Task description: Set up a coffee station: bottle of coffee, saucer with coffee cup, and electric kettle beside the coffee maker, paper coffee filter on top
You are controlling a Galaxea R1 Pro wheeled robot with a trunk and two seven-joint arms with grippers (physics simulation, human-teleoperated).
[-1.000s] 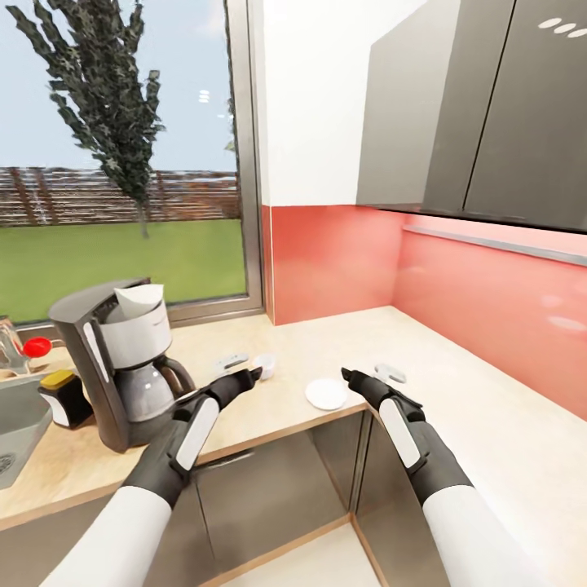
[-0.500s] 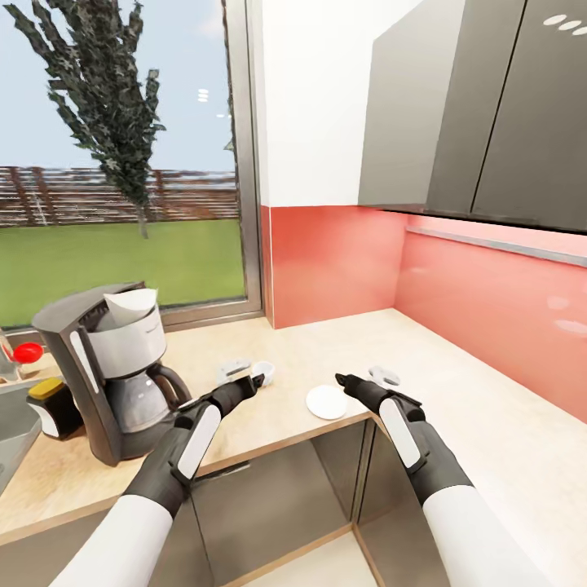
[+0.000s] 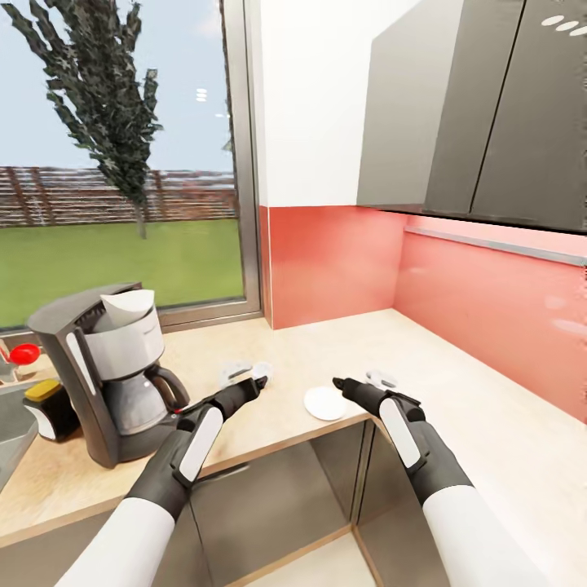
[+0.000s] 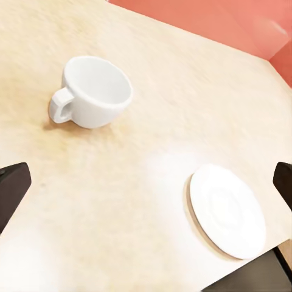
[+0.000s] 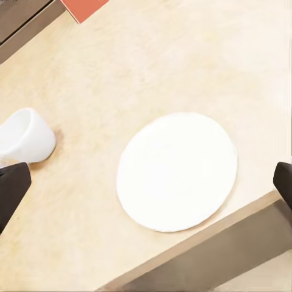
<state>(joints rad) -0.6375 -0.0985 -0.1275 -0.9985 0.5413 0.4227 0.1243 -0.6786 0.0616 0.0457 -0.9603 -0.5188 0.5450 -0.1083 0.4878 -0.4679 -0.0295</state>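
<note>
Left hand (image 3: 254, 381) spread wide, empty, hovering just short of the coffee cup (image 4: 96, 91), lined up for a pick. Right hand (image 3: 340, 383) also wide, empty, right beside the saucer (image 5: 177, 171) at the tabletop (image 3: 456, 383) near edge. Cup sits left and farther than the saucer; coffee maker (image 3: 110, 367) far left.

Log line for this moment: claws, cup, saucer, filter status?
left claw: open, over cup | right claw: open, by saucer | cup: upright on countertop, off saucer | filter: on coffee maker
</note>
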